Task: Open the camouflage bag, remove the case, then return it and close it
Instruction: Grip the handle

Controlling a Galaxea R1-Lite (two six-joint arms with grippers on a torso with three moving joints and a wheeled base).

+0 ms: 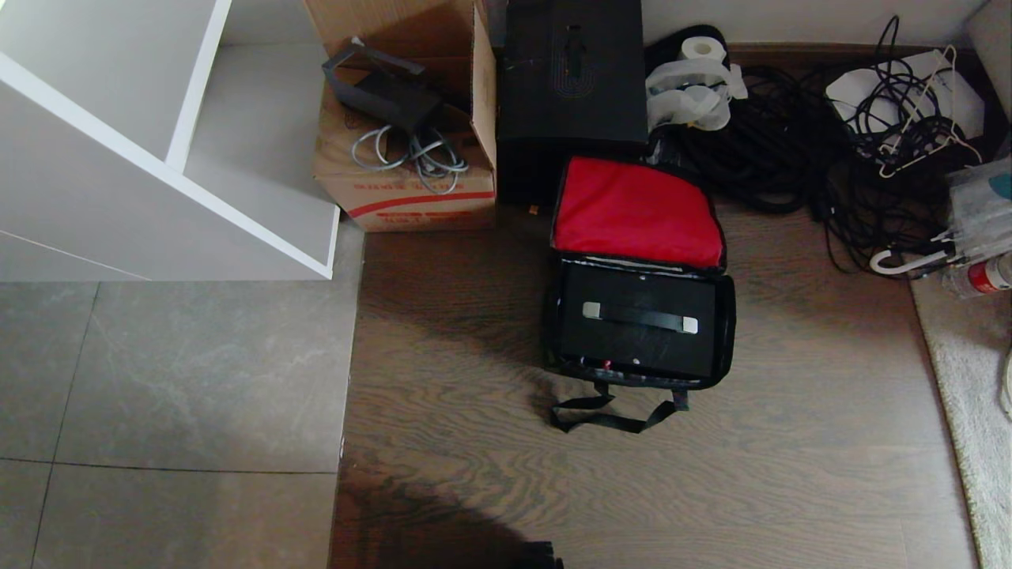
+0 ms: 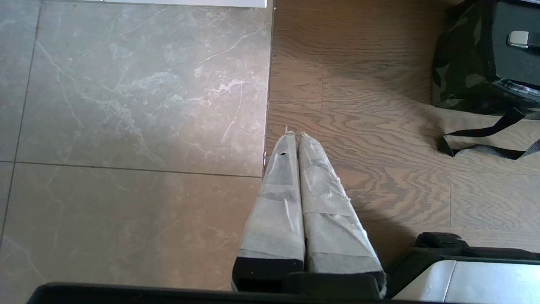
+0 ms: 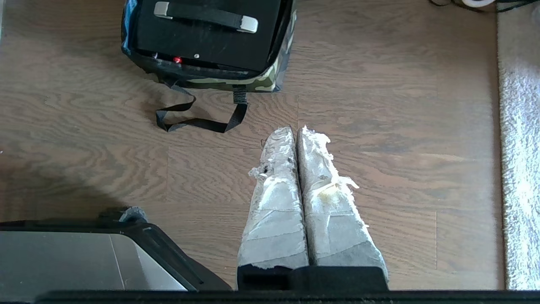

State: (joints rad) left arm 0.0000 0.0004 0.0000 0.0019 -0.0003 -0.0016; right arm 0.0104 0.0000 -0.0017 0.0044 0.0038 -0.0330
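On the wood floor, centre-right of the head view: the camouflage bag [image 1: 723, 316] stands open, lid thrown back toward 12 o'clock.
Lid: its red lining [image 1: 636, 212] faces up, leaning against a taller plain black box [image 1: 573, 71].
Case: the case [image 1: 639, 328] sits inside the bag, its black handle with silver ends [image 1: 640, 317] lying across the top; a small red part shows at its 6 o'clock edge.
Strap: a black strap [image 1: 609, 415] trails on the floor at 6 o'clock from the bag.
Left gripper: the left gripper [image 2: 294, 136] hangs over the seam between grey tile [image 2: 126, 105] and wood, jaws pressed together, nothing held; the bag lies at about 2 o'clock from it, well apart.
Right gripper: the right gripper [image 3: 296, 131] hangs over bare wood, taped fingers [image 3: 278, 185] closed flat against each other, empty; the bag lies at about 11 o'clock, near but not touching.
At 10 o'clock from the bag: a brown cardboard carton [image 1: 411, 190] with grey cable on it.
At 2 o'clock: a heap of black cables [image 1: 791, 150], with what may be a roll of white paper [image 1: 700, 49] behind.
At 9 o'clock, farther off: a white shelf unit [image 1: 158, 150].
At 3 o'clock: a pale rug [image 1: 972, 395] at the edge.
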